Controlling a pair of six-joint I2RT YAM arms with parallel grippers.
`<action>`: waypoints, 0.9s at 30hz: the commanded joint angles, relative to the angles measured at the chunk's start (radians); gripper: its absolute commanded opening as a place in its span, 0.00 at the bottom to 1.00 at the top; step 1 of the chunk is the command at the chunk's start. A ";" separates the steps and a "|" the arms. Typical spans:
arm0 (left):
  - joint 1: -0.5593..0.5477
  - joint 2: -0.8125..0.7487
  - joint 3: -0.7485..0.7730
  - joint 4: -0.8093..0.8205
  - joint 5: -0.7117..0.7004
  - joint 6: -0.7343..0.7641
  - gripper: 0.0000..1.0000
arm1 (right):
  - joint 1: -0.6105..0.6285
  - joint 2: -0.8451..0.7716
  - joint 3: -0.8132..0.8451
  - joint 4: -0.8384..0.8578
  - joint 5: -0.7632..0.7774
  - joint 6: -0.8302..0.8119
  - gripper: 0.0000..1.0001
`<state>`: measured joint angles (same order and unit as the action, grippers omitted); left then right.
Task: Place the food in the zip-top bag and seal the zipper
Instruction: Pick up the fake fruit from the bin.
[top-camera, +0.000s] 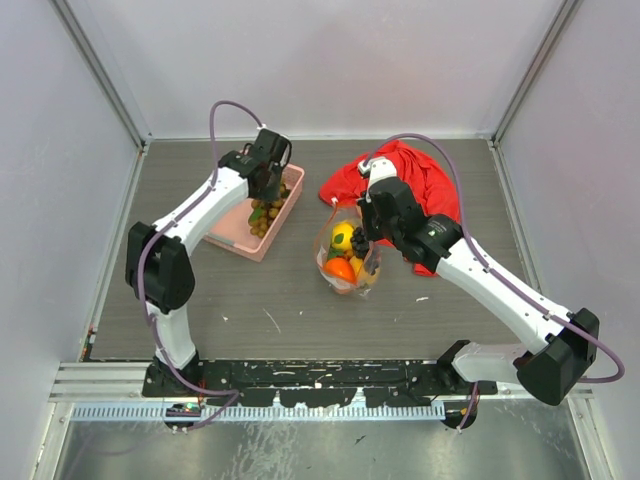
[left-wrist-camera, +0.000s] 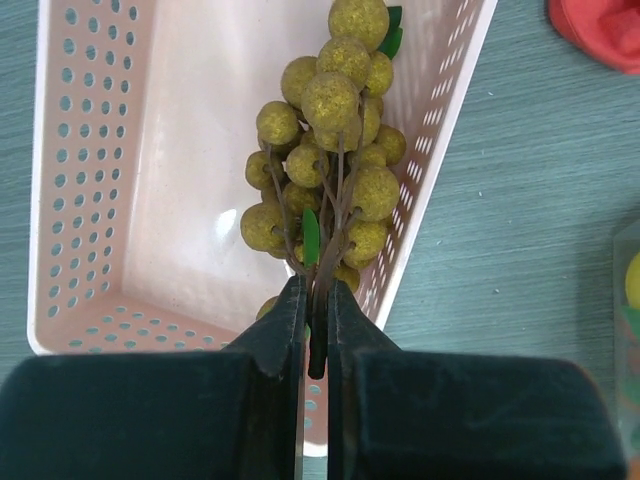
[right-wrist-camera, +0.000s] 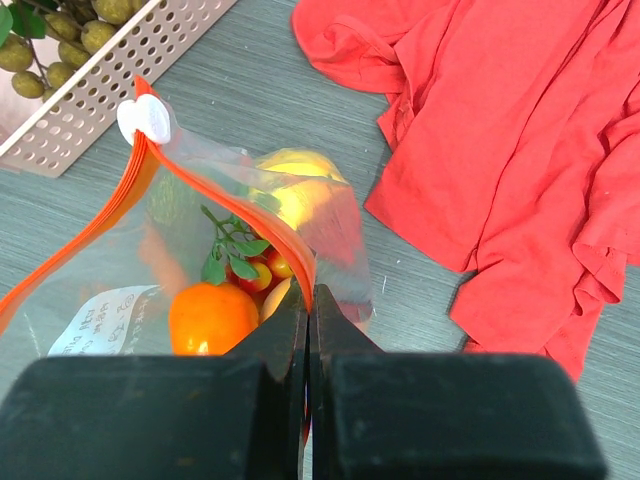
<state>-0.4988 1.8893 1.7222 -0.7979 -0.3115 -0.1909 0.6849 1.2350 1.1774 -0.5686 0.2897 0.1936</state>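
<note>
A bunch of golden-brown berries (left-wrist-camera: 335, 150) lies in the pink basket (left-wrist-camera: 110, 180), and my left gripper (left-wrist-camera: 315, 300) is shut on its dark stem. From above, the left gripper (top-camera: 266, 182) is over the basket (top-camera: 240, 238), with the berries (top-camera: 264, 216) below it. The clear zip-top bag (right-wrist-camera: 130, 270) stands mid-table with an orange (right-wrist-camera: 212, 317) and yellow fruits (right-wrist-camera: 300, 190) inside. My right gripper (right-wrist-camera: 309, 295) is shut on the orange-red zipper (right-wrist-camera: 250, 215) edge, holding the mouth up. The top view shows the bag (top-camera: 347, 262) just left of the right gripper (top-camera: 362, 232).
A crumpled red cloth (top-camera: 420, 180) lies at the back right, just behind the bag, and fills the right of the right wrist view (right-wrist-camera: 500, 150). A white slider tab (right-wrist-camera: 146, 118) sits at the zipper's far end. The basket stands close to the bag's left.
</note>
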 joint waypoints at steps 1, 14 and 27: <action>-0.001 -0.153 0.007 0.010 0.010 -0.041 0.00 | 0.000 -0.005 0.013 0.054 -0.003 0.010 0.01; -0.003 -0.481 -0.143 0.049 0.068 -0.330 0.00 | 0.000 0.024 0.021 0.060 -0.024 0.022 0.01; -0.015 -0.803 -0.278 0.149 0.266 -0.588 0.00 | 0.000 0.028 0.023 0.065 -0.035 0.034 0.01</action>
<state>-0.5030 1.1717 1.4590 -0.7643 -0.1402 -0.6804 0.6849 1.2678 1.1774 -0.5491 0.2600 0.2134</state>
